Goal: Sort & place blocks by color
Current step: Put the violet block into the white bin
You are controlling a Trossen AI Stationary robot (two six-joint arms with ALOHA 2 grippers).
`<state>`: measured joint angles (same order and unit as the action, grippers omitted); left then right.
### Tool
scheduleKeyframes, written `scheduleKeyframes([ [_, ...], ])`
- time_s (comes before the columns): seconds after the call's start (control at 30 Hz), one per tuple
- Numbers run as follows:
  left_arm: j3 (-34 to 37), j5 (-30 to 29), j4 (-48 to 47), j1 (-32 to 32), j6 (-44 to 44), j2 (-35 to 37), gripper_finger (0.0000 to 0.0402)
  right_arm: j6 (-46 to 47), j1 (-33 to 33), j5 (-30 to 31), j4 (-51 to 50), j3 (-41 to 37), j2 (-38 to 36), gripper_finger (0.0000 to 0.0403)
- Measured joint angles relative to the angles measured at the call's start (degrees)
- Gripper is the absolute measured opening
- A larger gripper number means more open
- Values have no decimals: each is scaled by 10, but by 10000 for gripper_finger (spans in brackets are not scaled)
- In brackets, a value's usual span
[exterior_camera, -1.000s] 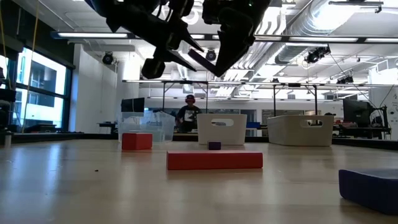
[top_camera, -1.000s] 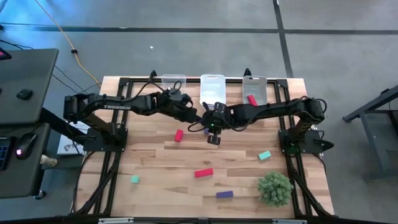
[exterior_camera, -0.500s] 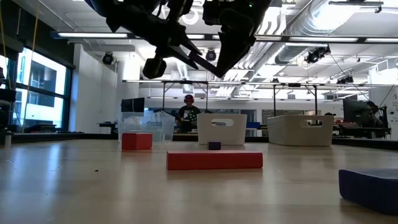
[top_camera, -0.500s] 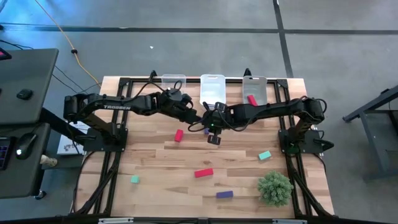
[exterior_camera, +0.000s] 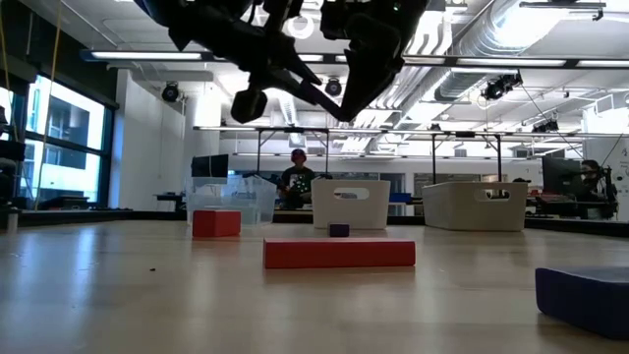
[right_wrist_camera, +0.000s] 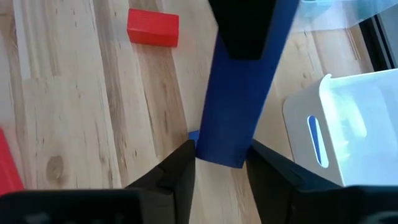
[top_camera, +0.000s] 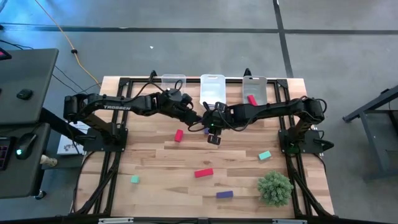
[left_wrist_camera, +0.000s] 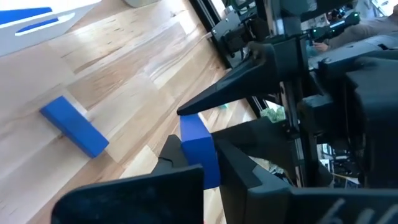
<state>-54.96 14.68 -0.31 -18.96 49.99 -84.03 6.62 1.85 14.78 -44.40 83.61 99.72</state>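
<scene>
Both grippers meet above the table just in front of the middle bin [top_camera: 212, 87]. Left gripper [left_wrist_camera: 193, 155] is shut at one end of a blue block [right_wrist_camera: 239, 93]; right gripper [right_wrist_camera: 219, 163] fingers sit slightly spread around its other end. Bare wood [top_camera: 155, 174] lies in front.

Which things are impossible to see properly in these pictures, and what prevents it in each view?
- High view: the blue bar at the left gripper is hidden under the two arms where they meet.
- Right wrist view: a dark finger covers the bar's far end, and it is unclear whether the right gripper grips it.
- Low view: the white bin hides its contents behind its wall, and the purple block beyond the red bar is too small to tell its shape.
</scene>
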Motion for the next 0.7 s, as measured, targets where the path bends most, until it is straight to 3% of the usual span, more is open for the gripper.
scheduleKeyframes([
  [0.57, 0, 0, 2, -35, -47, 0, 0, 54, 0, 14, -33, 10, 0, 130],
  [0.7, 0, 1, 2, -45, -54, 0, 0, 51, 0, 53, -56, 36, 0, 131],
])
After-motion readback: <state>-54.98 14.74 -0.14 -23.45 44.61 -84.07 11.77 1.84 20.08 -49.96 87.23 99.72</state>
